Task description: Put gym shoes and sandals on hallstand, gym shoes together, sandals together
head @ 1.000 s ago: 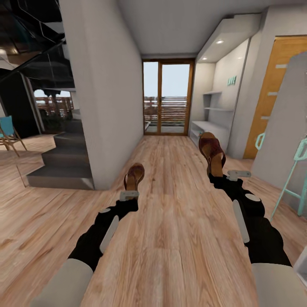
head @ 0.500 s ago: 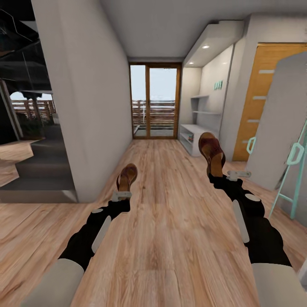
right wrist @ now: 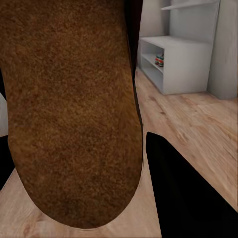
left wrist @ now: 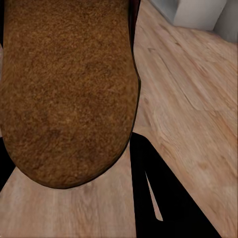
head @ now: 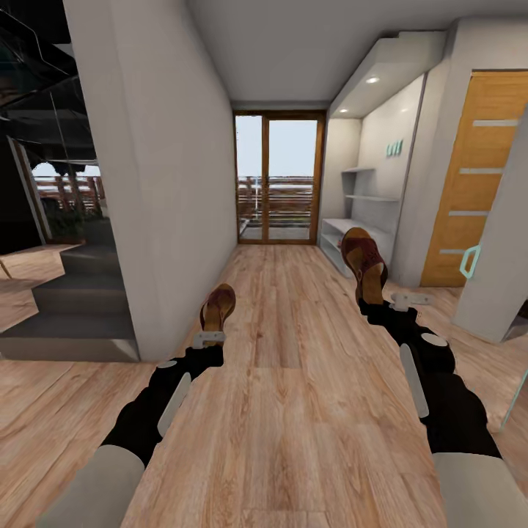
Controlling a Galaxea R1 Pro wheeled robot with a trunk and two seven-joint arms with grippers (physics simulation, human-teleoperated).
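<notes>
Two brown sandals ride above the plank floor (head: 293, 381), the left gripper (head: 208, 339) clamped on one (head: 218, 304), the right gripper (head: 400, 299) on the other (head: 364, 257), shoe rack (head: 339, 236) ahead by the glass doors (head: 279, 180).

Left sandal (head: 218, 307): brown slip-on with a tan footbed, held upright off the floor (head: 293, 381) at the left end effector (head: 208, 338), toe end uppermost; in the left wrist view its brown sole (left wrist: 67, 89) faces the camera. Right sandal (head: 364, 262): same brown slip-on with a wide dark strap, gripped at the right end effector (head: 400, 299), raised and tilted, higher than the left one; sole (right wrist: 72, 109) faces the right wrist camera. Hallstand (head: 350, 236): low white-grey unit with flat top and open shelves, against the right wall far down the corridor; a small coloured item (right wrist: 159, 60) sits on one shelf, too small to identify.
</notes>
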